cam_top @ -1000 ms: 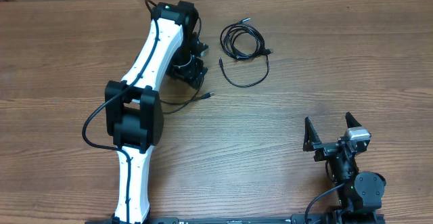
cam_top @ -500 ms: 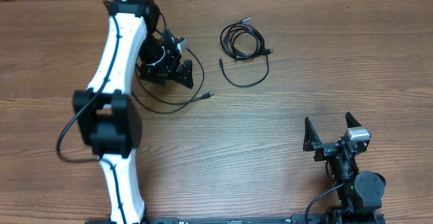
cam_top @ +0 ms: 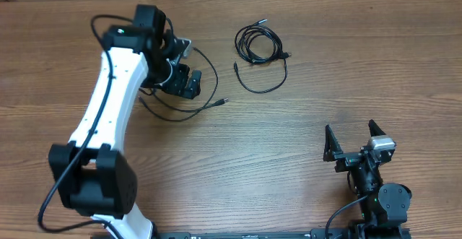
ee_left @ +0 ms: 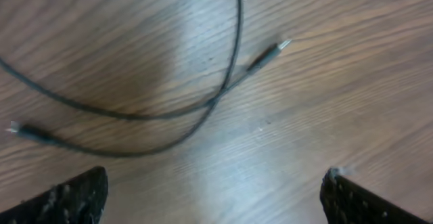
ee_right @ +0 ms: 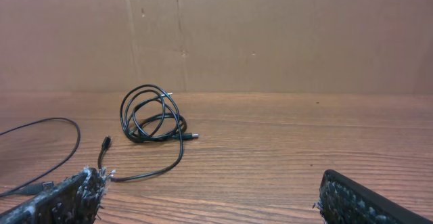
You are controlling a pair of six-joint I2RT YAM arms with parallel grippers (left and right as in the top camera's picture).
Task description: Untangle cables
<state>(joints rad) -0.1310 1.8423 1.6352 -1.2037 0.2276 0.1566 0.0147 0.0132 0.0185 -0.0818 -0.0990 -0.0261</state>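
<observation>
Below the wide-open left tool [ee_left: 215,197], a loose cable [ee_left: 265,57] lies untouched.

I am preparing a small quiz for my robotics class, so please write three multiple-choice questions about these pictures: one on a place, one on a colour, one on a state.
1. Where on the table does the coiled cable bundle lie?
A. in the far half, right of the left gripper
B. at the near edge
C. at the left edge

2. What colour is this bundle?
A. white
B. black
C. red

3. How is the left gripper?
A. shut on a cable
B. open, holding nothing
C. out of view

Key:
1 A, as the overhead view shows.
2 B, it looks black in both views that show it.
3 B, its wrist view shows the jaws wide apart above the loose cable.
</observation>
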